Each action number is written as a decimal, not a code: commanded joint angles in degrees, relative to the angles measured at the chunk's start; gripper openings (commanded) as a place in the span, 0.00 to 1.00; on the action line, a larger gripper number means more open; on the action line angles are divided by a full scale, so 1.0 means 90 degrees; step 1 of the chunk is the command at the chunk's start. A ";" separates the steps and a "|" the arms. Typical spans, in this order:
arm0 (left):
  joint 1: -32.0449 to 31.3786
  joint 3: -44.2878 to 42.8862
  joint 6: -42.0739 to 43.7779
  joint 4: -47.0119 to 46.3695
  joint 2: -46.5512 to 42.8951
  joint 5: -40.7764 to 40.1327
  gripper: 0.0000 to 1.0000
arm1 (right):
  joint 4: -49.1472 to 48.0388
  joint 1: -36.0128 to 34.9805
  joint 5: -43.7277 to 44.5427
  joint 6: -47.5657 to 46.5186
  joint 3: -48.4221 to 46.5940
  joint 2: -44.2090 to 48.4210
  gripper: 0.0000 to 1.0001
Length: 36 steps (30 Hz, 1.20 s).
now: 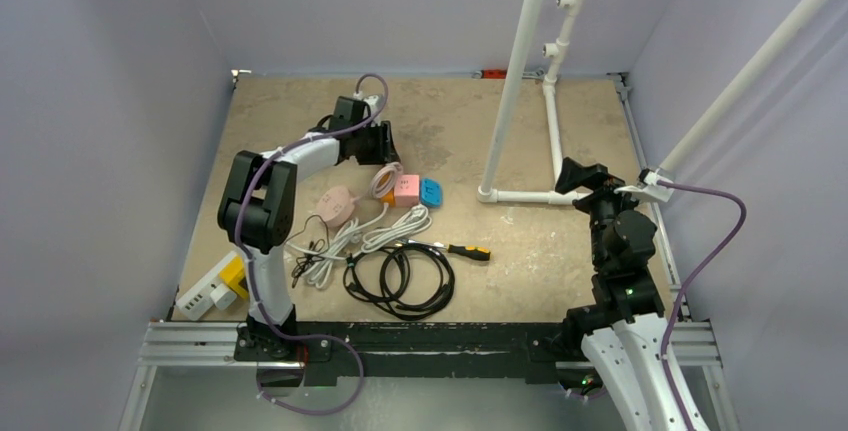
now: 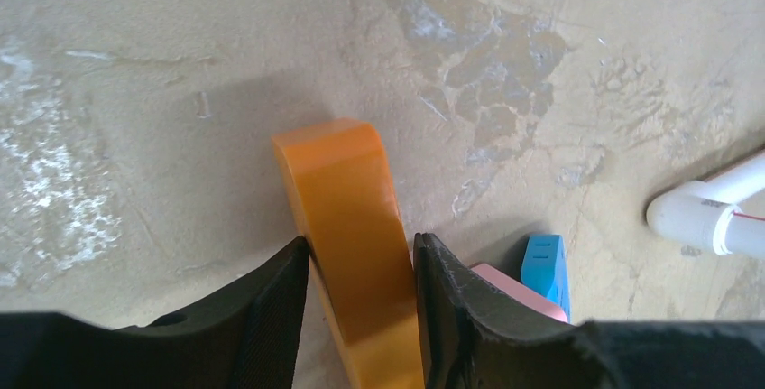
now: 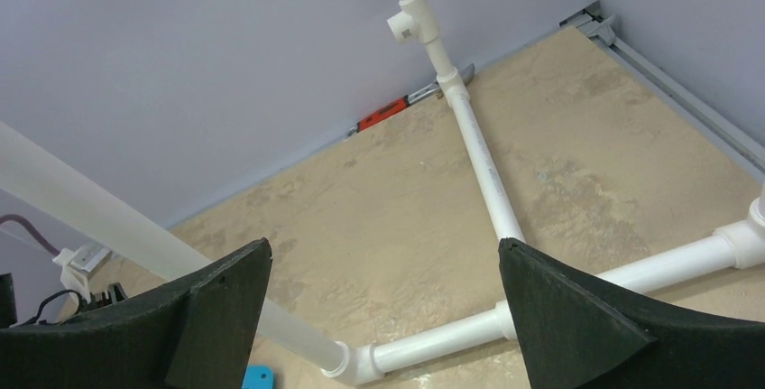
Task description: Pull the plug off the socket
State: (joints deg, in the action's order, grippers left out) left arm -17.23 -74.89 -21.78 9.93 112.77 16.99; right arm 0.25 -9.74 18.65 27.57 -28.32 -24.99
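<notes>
Left arm (image 1: 300, 156) stretched forward, jaws pinching orange plug (image 2: 347, 226), right arm (image 1: 622, 241) folded, jaws spread wide

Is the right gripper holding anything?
No, the right gripper stands wide open, with only table and white pipe showing between its jaws.

plug (image 2: 343, 190) — orange (plain) | socket (image 2: 514, 288) — pink | left pincer (image 2: 361, 258) black

place: robot lab test cell | evidence: plain enclosure walls (image 1: 100, 101), white pipe frame (image 1: 520, 196), aluminium rail (image 1: 190, 346)
</notes>
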 commanded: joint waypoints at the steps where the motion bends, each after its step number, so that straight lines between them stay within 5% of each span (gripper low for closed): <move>1: -0.0130 -0.0210 0.0591 0.0866 0.0292 0.0625 0.33 | 0.0080 0.0002 0.0165 -0.0056 -0.0213 0.0095 0.99; 15: -0.0380 -0.0648 0.1731 0.1796 0.0409 0.0550 0.34 | 0.0073 0.0000 0.0057 -0.0066 -0.0223 0.0005 0.99; 23: -0.0466 -0.0586 0.1161 0.1719 0.0330 0.0193 0.60 | 0.0061 0.0001 0.0013 -0.0065 -0.0222 -0.0064 0.99; 30: -0.0512 -0.0555 0.0890 0.1656 0.0347 -0.0243 0.65 | 0.0061 0.0003 0.0000 -0.0066 -0.0223 -0.0113 0.99; 33: -0.0550 -0.0438 0.0772 0.1466 0.0267 -0.0249 0.64 | 0.0051 0.0000 -0.0011 -0.0067 -0.0223 -0.0123 0.99; 36: -0.0566 -0.0414 0.0706 0.1412 0.0213 -0.0252 0.45 | 0.0058 0.0003 -0.0021 -0.0075 -0.0223 -0.0133 0.99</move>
State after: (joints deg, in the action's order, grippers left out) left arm -21.34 -79.96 -14.41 21.63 114.85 16.29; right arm 1.72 -9.74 18.52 27.57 -28.32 -25.89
